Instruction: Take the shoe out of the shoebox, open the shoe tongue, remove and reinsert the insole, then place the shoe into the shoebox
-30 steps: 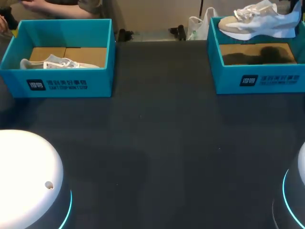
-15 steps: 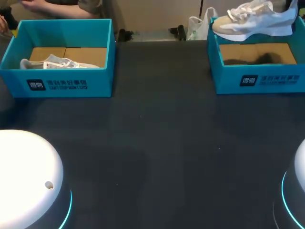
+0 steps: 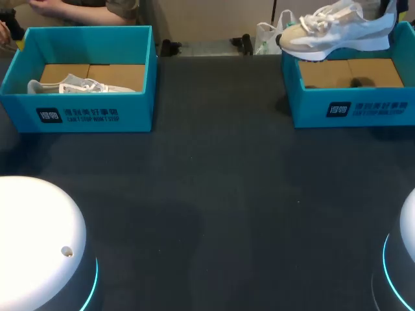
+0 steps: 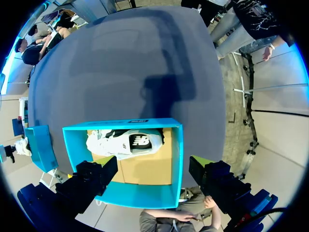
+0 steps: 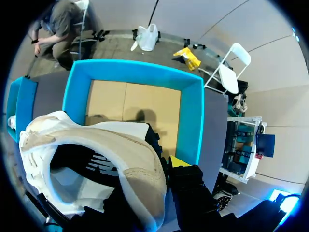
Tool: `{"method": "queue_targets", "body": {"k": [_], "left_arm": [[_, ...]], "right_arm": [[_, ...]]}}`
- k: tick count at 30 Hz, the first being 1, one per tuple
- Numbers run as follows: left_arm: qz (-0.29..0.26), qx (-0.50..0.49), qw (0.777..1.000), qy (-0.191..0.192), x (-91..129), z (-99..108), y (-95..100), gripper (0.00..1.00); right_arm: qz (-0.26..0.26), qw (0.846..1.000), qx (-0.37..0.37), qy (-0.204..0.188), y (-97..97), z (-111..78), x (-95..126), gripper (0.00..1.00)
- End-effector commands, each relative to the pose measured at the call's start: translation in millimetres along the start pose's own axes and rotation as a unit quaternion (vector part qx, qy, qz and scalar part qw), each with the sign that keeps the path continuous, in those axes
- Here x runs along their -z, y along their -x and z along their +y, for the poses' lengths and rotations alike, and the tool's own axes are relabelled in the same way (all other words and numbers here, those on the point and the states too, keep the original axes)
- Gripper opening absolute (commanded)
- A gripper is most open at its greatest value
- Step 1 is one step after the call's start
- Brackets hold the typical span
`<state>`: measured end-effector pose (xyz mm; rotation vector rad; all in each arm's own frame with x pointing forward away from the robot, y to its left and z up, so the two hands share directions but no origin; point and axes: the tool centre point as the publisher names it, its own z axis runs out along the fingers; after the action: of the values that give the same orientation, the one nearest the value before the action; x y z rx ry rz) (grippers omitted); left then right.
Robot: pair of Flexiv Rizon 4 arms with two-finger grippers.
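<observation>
table [image 3: 214,194]: dark top, with a blue box at each far corner.
right shoebox [image 3: 353,109]: open, its cardboard floor bare; the shoe's shadow falls on it.
left shoebox [image 3: 84,113]: open, a second shoe [image 3: 72,85] standing upright inside.
shoe [image 3: 334,29]: white and beige, in the air above the right shoebox, sole down, toe towards the middle of the table, touching no wall.
right gripper [image 5: 140,166]: clamped on the shoe's heel collar, one finger inside the opening and one outside.
left gripper [image 4: 152,174]: fingers spread wide, holding nothing, hanging over the left shoebox.
step: taking the shoe out of the box, nearly done by the look of it.
next move: probably carry the shoe over the left wall and set it flat on the table, so the tongue can be pulled open.
</observation>
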<state>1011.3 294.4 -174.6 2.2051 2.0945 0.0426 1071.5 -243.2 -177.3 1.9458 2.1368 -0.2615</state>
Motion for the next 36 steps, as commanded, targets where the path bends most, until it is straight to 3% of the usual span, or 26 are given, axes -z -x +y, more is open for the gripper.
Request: {"method": "queue_targets", "body": {"k": [1, 14, 31, 36], "left_arm": [[0.001, 0.000, 1.000, 0.000, 0, 0, -0.2, 1.00], [0.001, 0.000, 1.000, 0.000, 0, 0, -0.2, 1.00], [0.001, 0.000, 1.000, 0.000, 0, 0, -0.2, 1.00], [0.001, 0.000, 1.000, 0.000, 0, 0, -0.2, 1.00]], "right_arm": [[-0.005, 1.000, 0.001, 0.020, -8.2, -10.9, 13, 0.00], [0.015, 0.999, -0.010, 0.028, -71.2, -41.1, 43, 0.00], [0.010, 0.999, -0.040, 0.019, -125.5, -90.9, 76, 0.00], [0.019, 0.999, -0.042, 0.026, -146.3, -114.0, 88, 0.00]]}}
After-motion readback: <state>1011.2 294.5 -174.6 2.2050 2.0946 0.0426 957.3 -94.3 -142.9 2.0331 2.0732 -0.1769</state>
